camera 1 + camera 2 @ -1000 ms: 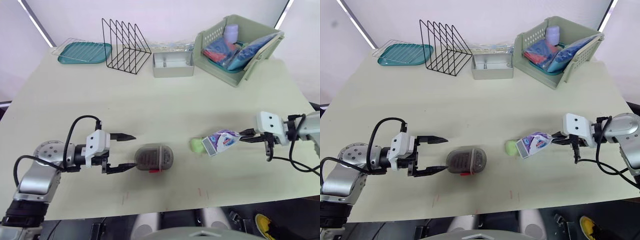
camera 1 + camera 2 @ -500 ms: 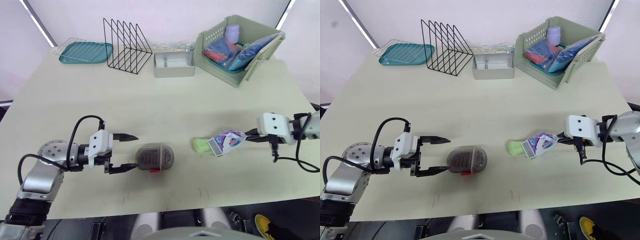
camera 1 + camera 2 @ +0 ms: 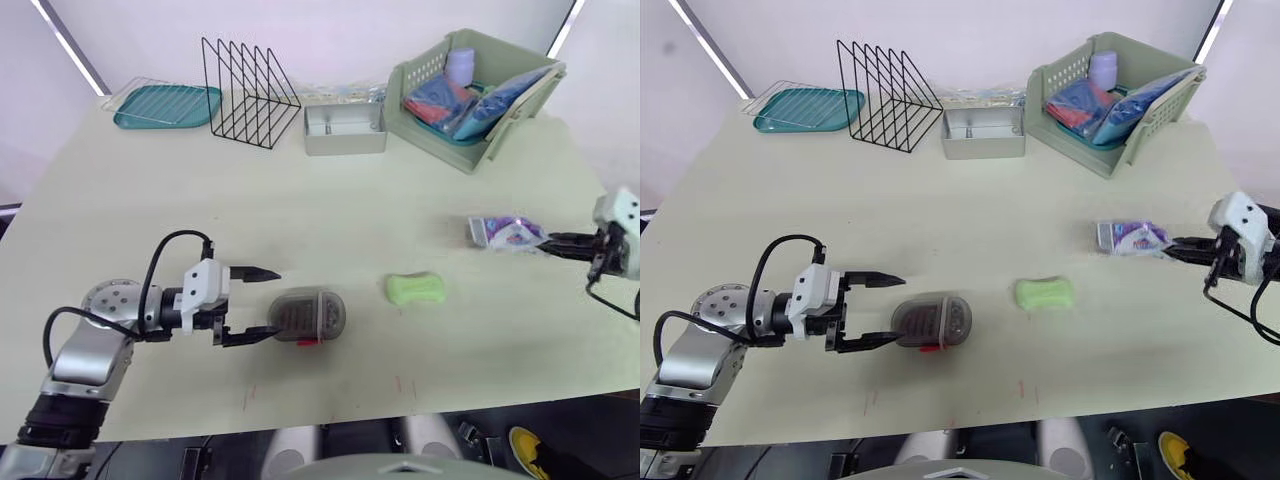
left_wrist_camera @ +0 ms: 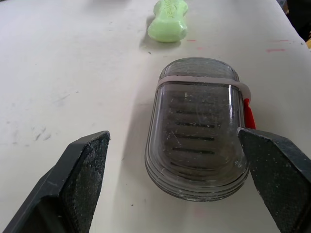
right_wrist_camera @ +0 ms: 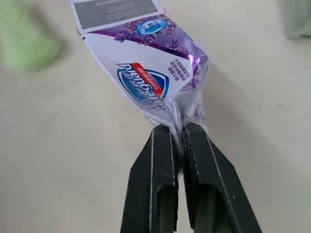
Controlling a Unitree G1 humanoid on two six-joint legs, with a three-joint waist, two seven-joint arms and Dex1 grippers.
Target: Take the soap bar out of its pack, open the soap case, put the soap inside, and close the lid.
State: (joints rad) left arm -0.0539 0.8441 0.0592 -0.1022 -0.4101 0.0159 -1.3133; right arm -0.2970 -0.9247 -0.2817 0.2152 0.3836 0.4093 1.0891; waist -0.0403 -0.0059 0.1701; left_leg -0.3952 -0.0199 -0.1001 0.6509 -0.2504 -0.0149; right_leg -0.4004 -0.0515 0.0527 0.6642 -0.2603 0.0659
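One each — green soap bar (image 3: 416, 288), purple-white soap pack (image 3: 505, 233), clear grey plastic soap case (image 3: 308, 314), black wire rack (image 3: 250, 79), teal tray (image 3: 167, 105), grey metal box (image 3: 344, 130), pale green plastic basket (image 3: 418, 72).

Green waisted soap bar (image 3: 416, 288) bare on bench (image 3: 300, 200), between closed smoky soap case (image 3: 308, 314) lying flat, red latch showing, and purple pack (image 3: 505, 232) pinched at crimped end by right gripper (image 5: 179, 128).

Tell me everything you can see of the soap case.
The soap case is a rounded, smoky see-through plastic box with a slotted tray inside, a pale band and a red clasp. Lid shut, looks empty. It lies flat on the table, between the left tool's open fingers; contact unclear. The soap lies apart.
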